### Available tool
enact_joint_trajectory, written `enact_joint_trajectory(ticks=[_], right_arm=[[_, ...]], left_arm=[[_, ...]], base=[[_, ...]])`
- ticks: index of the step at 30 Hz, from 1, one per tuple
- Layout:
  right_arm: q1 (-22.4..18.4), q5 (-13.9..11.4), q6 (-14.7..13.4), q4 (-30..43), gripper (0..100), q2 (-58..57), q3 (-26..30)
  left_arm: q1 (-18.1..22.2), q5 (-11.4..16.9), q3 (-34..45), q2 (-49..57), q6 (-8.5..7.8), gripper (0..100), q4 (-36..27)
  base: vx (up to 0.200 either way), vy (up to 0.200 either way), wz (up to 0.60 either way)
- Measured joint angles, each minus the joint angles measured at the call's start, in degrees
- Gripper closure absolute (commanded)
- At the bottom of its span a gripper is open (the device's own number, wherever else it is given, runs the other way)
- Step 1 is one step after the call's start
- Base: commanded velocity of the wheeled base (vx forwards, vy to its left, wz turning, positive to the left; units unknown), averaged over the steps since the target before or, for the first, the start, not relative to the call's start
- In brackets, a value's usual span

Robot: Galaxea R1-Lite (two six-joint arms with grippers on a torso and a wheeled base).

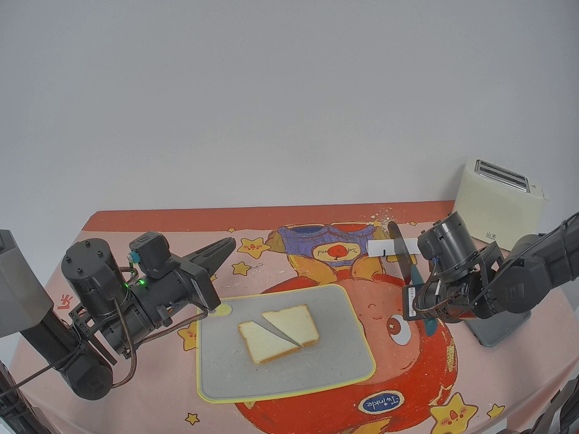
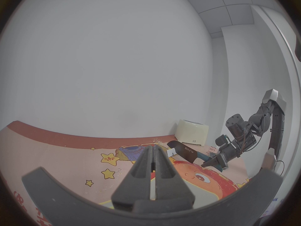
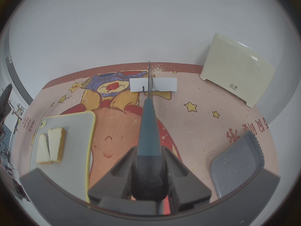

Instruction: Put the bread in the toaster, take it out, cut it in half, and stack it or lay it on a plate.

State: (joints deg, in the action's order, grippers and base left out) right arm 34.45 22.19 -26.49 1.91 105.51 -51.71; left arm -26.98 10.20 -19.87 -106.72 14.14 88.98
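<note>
On the grey cutting board [image 1: 338,369] lies the bread, cut along its diagonal into two halves [image 1: 264,343] [image 1: 297,322] with a thin gap between them. The board [image 3: 75,160] and both halves [image 3: 42,145] [image 3: 57,139] also appear in the right wrist view. My right gripper [image 1: 417,299] is shut on the teal handle of a knife [image 1: 398,249], held above the table to the right of the board, blade pointing away toward the wall. My left gripper [image 1: 226,247] hovers shut and empty off the board's back left corner. The cream toaster [image 1: 497,203] stands at the back right.
A grey plate [image 3: 238,164] sits on the table's right side, partly under my right arm in the head view. A white paper slip [image 1: 383,248] lies near the back centre. Crumbs are scattered over the cartoon tablecloth [image 1: 392,381].
</note>
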Motion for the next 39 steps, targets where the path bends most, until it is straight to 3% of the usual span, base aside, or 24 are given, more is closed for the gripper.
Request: enact_joint_trajectory(ticks=[15, 30, 31, 39], right_arm=[[0.1, 0.1, -0.2, -6.6, 100, 2.4, 0.9], [0.0, 0.1, 0.1, -6.8, 100, 2.4, 1.4], [-0.1, 0.1, 0.1, -6.8, 0, 2.3, 1.3], [-0.2, 0.1, 0.1, -6.8, 0, 2.3, 1.0]], left_arm=[[0.0, 0.0, 0.2, 0.0, -0.09, 100, 0.0], [0.0, 0.0, 0.3, 0.0, -0.09, 100, 0.0], [0.0, 0.0, 0.3, 0.0, -0.09, 100, 0.0], [0.0, 0.0, 0.4, 0.0, -0.09, 100, 0.0]], base=[[0.0, 0.0, 0.0], [0.0, 0.0, 0.0], [0.0, 0.0, 0.0], [0.0, 0.0, 0.0]])
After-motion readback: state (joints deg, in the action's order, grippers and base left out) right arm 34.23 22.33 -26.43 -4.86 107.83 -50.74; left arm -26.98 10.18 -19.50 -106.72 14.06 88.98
